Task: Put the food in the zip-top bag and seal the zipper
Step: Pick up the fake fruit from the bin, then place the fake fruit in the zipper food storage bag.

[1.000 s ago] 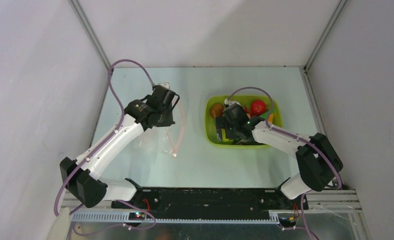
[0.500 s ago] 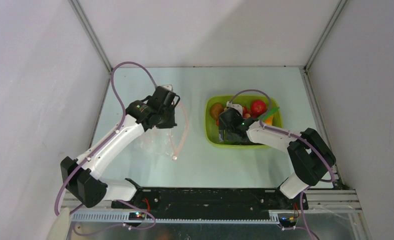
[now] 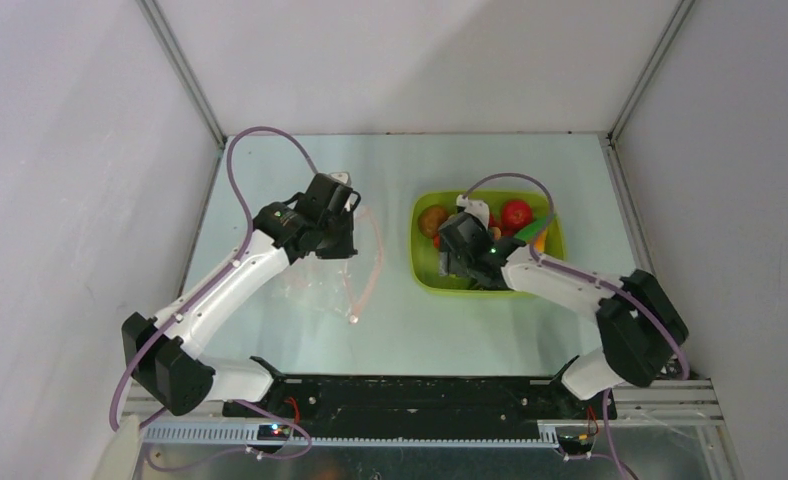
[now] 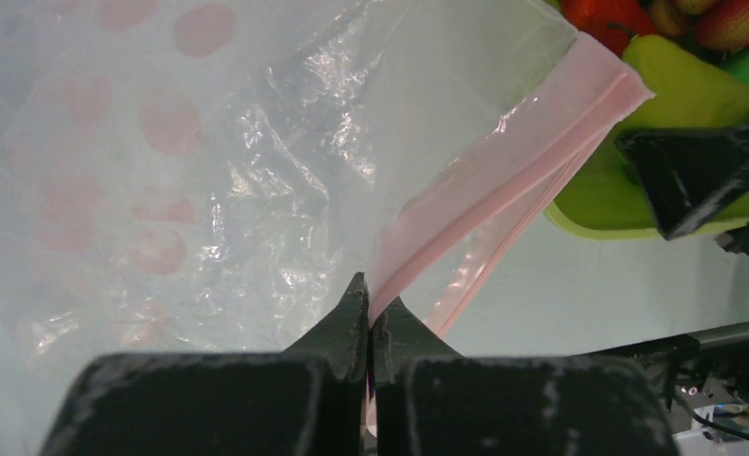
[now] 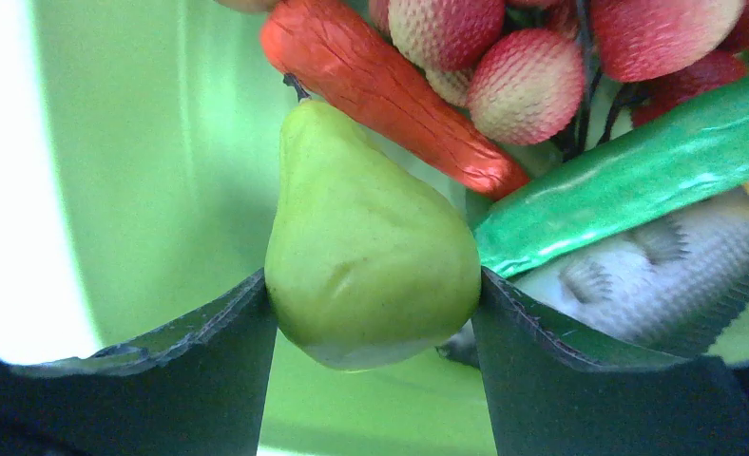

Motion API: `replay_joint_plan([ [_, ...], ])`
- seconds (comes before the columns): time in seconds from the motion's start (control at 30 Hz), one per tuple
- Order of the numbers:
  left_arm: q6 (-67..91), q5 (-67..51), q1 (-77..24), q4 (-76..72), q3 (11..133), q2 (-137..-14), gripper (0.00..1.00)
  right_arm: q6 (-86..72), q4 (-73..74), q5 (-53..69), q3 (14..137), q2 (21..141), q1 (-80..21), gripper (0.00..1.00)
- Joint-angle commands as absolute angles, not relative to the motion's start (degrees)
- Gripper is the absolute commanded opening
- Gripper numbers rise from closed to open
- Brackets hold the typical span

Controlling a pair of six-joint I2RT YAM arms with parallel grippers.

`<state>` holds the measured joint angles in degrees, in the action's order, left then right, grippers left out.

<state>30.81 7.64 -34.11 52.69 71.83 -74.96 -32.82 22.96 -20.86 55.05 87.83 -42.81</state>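
Note:
The clear zip-top bag (image 3: 315, 285) lies at centre left, its pink zipper (image 3: 372, 262) bowed open toward the tub. My left gripper (image 3: 338, 243) is shut on the zipper strip (image 4: 504, 176), its tips (image 4: 369, 309) pinching one lip above the crinkly bag (image 4: 247, 171). My right gripper (image 3: 457, 262) is down in the lime-green tub, shut on a yellow-green pear (image 5: 371, 247). Around the pear lie an orange-red piece (image 5: 390, 90), pink-red lychees (image 5: 528, 85) and a long green pod (image 5: 637, 176). The red tomato (image 3: 516, 213) and brown kiwi (image 3: 432, 220) sit in the tub.
The lime-green tub (image 3: 422, 272) stands right of centre, also in the left wrist view (image 4: 599, 195) and the right wrist view (image 5: 162, 171). A grey-white toy fish (image 5: 656, 275) lies under the pod. Walls enclose the table on three sides.
My right gripper has shifted a little toward the tub's far left. The bag's zipper loop has bowed out slightly further to the right. The left arm has barely moved.

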Motion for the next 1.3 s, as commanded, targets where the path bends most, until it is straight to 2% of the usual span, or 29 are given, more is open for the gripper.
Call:
replay_joint_plan([
  [0.0, 29.36, 5.59, -34.0, 51.19, 71.78, -73.36, 0.0, -33.84, 23.36, -25.04, 56.96, 78.12, -43.5, 0.57],
  [0.13, 29.21, 4.32, -34.0, 50.86, 71.56, -73.17, 0.0, -32.4, 19.62, -20.72, 53.75, 69.51, -43.63, 0.55],
  [0.33, 28.89, 1.92, -34.0, 49.65, 70.93, -72.42, 0.0, -29.29, 6.35, -0.89, 48.27, 59.31, -44.35, 0.54],
  [0.47, 28.72, 0.64, -33.97, 49.26, 70.81, -72.36, 0.0, -30.97, -2.99, 10.48, 47.99, 60.5, -45.8, 0.54],
  [0.6, 28.74, -1.6, -34.01, 48.46, 70.31, -72.06, 0.0, -33.59, -15.42, 22.73, 48.03, 66.83, -48.62, 0.53],
  [0.67, 28.7, -2.12, -33.97, 48.37, 70.39, -71.95, 0.0, -36.49, -20.33, 25.14, 48.07, 70.09, -49.2, 0.53],
  [0.77, 28.59, -2.58, -34.01, 48.02, 70.16, -71.32, 0.0, -38.83, -23.84, 25.37, 48.3, 74.69, -49.34, 0.53],
  [0.9, 28.69, -3.23, -34.01, 47.47, 69.74, -70.57, 0.0, -40.32, -19.36, 19.94, 49.02, 76.95, -49.39, 0.51],
  [1.07, 28.91, -3.49, -34.0, 47.25, 69.64, -69.87, 0.0, -41.21, -10.96, 10.33, 49.04, 76.9, -49.4, 0.51],
  [1.27, 29.34, -1.55, -33.99, 47.74, 69.73, -69.54, 0.0, -39.11, -7.09, 8.68, 48.87, 74.48, -50.83, 0.51],
])
